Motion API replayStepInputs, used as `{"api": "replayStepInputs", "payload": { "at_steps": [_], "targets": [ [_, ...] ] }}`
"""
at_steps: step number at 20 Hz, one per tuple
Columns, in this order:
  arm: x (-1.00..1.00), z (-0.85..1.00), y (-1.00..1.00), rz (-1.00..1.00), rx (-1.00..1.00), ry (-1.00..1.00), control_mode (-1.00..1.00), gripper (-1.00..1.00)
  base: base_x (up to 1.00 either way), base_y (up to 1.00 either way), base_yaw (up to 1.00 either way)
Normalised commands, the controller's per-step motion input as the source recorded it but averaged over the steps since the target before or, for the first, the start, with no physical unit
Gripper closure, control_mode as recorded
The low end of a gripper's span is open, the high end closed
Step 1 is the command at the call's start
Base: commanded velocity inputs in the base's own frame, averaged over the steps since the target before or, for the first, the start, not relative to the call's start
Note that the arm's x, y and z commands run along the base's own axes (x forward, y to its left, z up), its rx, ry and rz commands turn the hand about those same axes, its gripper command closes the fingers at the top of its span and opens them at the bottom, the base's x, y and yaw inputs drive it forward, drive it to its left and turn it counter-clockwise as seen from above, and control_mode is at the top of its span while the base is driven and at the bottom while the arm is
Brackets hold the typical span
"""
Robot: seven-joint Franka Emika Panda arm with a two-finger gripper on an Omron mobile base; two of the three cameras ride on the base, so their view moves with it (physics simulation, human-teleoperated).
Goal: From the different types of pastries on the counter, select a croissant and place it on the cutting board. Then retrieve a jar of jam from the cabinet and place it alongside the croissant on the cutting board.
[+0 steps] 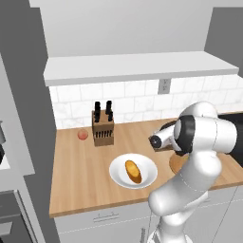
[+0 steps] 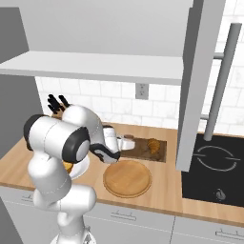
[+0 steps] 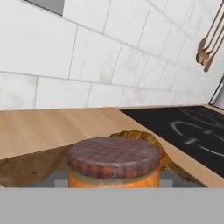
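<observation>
Jam jar with checkered lid pinched in end effector, over dark cutting board; croissant just behind it on board.

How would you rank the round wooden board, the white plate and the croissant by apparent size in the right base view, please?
1. Round wooden board, largest.
2. White plate, mostly hidden behind the arm, so unsure.
3. Croissant, smallest, though it lies farther back.

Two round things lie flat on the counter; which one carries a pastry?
The white plate, left of the arm, carries an oblong golden pastry. The round wooden board near the stove is bare.
</observation>
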Motion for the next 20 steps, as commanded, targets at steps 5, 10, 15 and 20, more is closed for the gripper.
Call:
{"api": "replayStepInputs", "payload": {
  "at_steps": [5,10,15,20],
  "targets": [
    [-0.31,-0.48,-0.03,0.00,0.00,-0.05,-1.00,1.00,0.00,0.00,0.00],
    [0.03,-0.30,0.00,0.03,0.00,-0.15,-1.00,1.00,0.00,0.00,0.00],
    [0.00,-0.59,0.00,0.03,0.14,-0.25,-1.00,1.00,0.00,0.00,0.00],
    [0.00,-0.96,0.00,0.02,0.27,-0.34,-1.00,1.00,0.00,0.00,0.00]
  ]
}}
